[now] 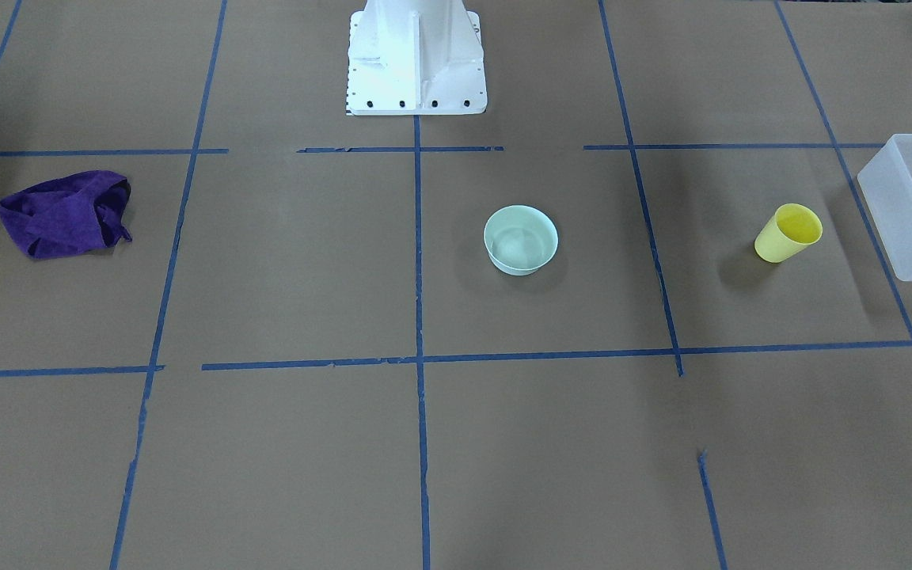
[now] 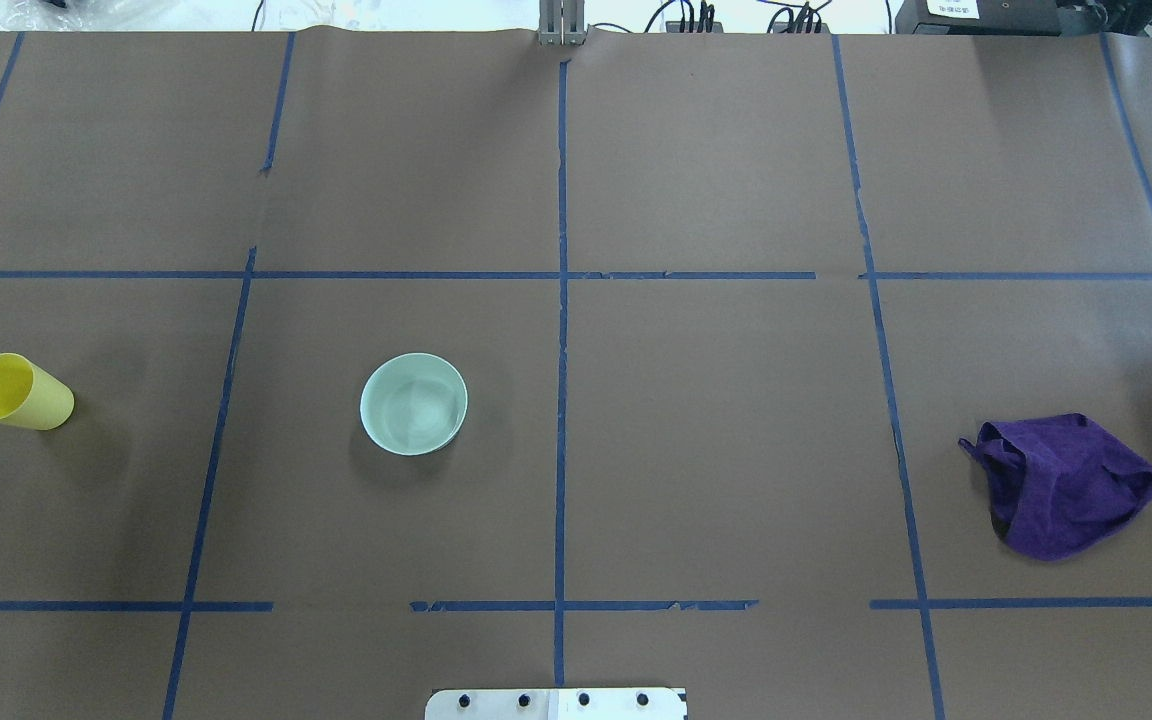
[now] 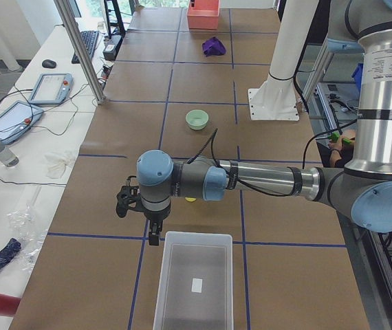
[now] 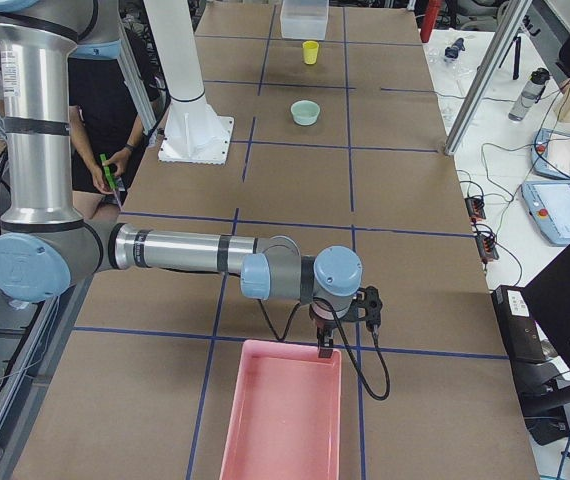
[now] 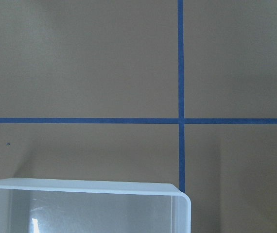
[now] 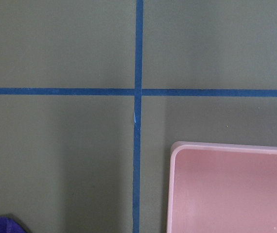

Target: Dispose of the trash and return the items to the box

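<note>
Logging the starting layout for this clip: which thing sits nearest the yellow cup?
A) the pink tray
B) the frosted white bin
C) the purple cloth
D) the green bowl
B: in the front-facing view the yellow cup stands just beside the frosted white bin, while the green bowl is a grid square away and the purple cloth lies at the opposite end.

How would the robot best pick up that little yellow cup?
Probably from straight above, pinching one side of the rim of the yellow cup, inside and out. It stands upright with its open mouth facing up, and its walls widen toward the top, so a squeeze from the side might slip.
</note>
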Tool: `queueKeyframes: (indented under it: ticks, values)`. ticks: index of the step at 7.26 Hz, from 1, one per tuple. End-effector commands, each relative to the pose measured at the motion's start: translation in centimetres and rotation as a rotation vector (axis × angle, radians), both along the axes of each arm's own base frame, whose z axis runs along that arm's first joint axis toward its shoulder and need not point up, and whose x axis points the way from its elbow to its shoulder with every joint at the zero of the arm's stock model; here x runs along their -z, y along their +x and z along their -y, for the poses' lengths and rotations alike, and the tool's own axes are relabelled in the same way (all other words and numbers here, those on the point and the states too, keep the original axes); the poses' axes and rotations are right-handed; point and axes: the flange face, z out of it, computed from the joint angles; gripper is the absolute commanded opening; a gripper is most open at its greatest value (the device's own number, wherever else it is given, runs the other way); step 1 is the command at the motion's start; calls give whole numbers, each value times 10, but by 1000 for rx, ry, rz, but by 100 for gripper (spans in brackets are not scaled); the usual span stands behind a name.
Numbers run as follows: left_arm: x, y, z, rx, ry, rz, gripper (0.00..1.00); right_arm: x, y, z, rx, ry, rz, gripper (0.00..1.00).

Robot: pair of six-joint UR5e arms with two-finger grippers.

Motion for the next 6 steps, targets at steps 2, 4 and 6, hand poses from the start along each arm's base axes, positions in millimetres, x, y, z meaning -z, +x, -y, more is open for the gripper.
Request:
queueKeyframes:
  ticks: [2,4,6]
  values:
    - [16,5,3,-7,29,0,100,3,1,2,-5,4,0,100]
    - [68,37,1,38,38,-18,100,4,0,1,-6,3,5,100]
    - [101,98,-19,32,35,-57,100,10,0,-1,-6,14,8,100]
